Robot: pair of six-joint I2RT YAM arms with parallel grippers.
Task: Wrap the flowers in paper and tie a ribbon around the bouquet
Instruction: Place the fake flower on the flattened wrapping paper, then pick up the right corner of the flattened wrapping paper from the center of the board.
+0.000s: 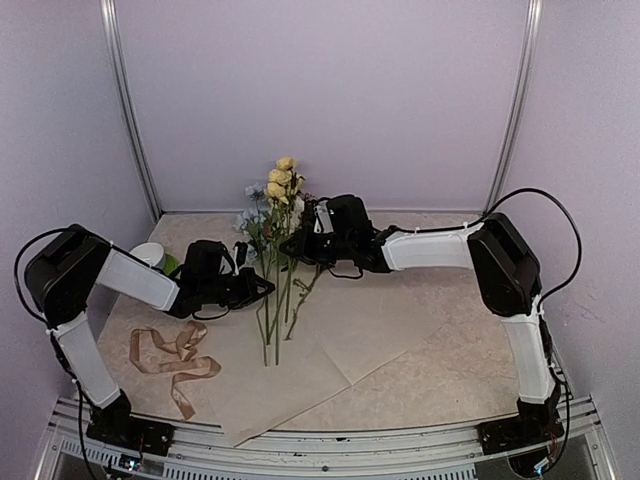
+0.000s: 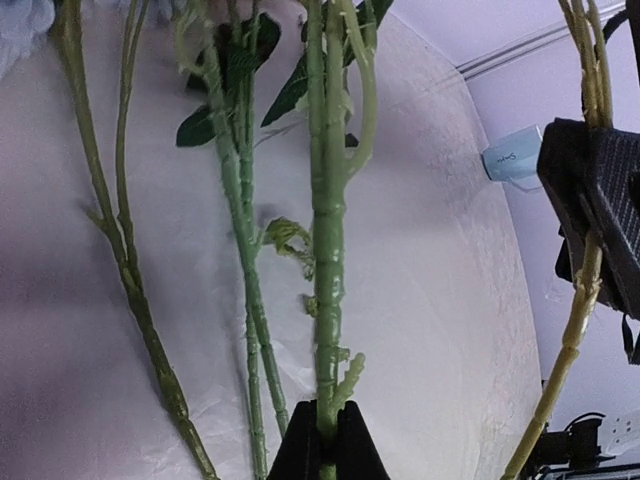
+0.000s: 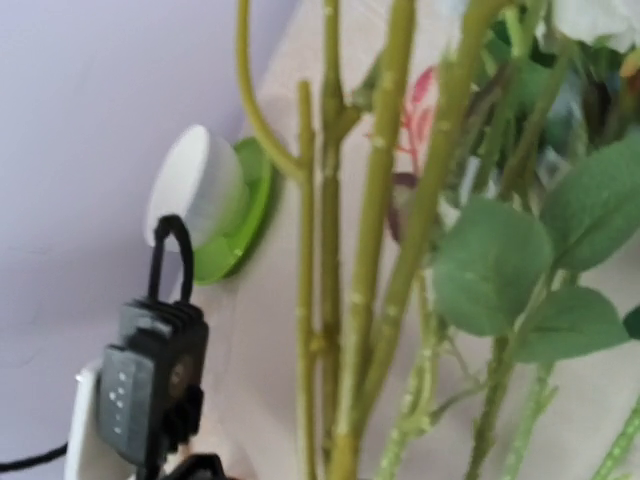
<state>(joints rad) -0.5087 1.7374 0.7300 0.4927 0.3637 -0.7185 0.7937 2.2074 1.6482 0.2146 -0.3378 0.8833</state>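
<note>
The beige table carries the paper and the ribbon. The left gripper is clamped on one stem of the flowers. The right gripper is closed on stems higher up.

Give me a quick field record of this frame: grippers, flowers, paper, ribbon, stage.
left gripper: shut on one green stem of the flowers
right gripper: shut, apparently on another stem
flowers: blooms toward the back wall, stem ends over the paper
paper: flat on the table, not wrapped around anything
ribbon: loose curls by the paper's left edge, untied
stage: wrapping not yet begun
</note>
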